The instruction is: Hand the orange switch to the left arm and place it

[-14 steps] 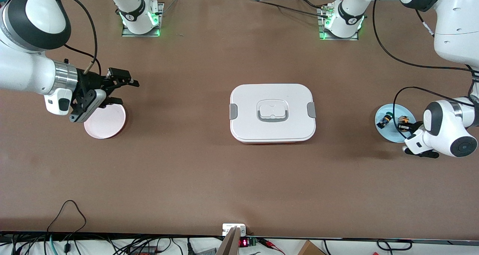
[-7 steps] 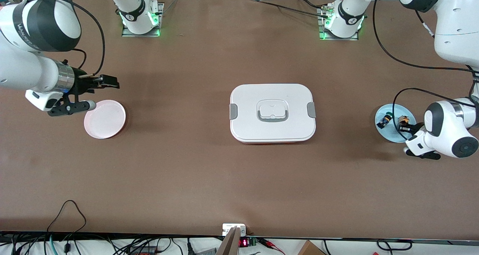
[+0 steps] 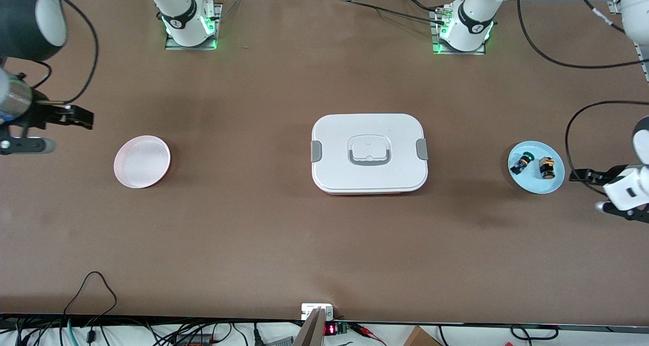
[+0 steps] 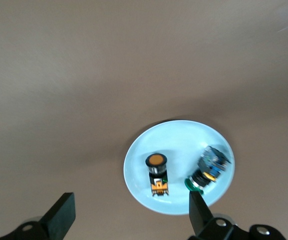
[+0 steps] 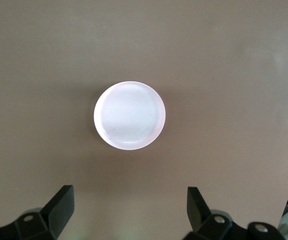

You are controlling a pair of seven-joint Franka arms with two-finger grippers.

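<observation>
The orange switch (image 3: 546,168) (image 4: 157,172) lies on a light blue plate (image 3: 535,184) (image 4: 183,135) toward the left arm's end of the table, beside a blue and green switch (image 3: 520,163) (image 4: 211,167). My left gripper (image 3: 576,176) (image 4: 130,212) hangs open and empty just off that plate's rim, apart from both switches. The big white box (image 3: 369,153) stands in the middle of the table. My right gripper (image 3: 83,117) (image 5: 129,205) is open and empty over the table near the right arm's end, off to the side of a pink plate (image 3: 142,162) (image 5: 129,115).
The pink plate has nothing on it. Both arm bases (image 3: 190,24) (image 3: 464,29) stand along the table's edge farthest from the front camera. Cables and a small display (image 3: 329,329) lie along the nearest edge.
My left gripper has opened, let go of the orange switch on the blue plate and drawn back off it. My right gripper has moved away from the pink plate toward its table end.
</observation>
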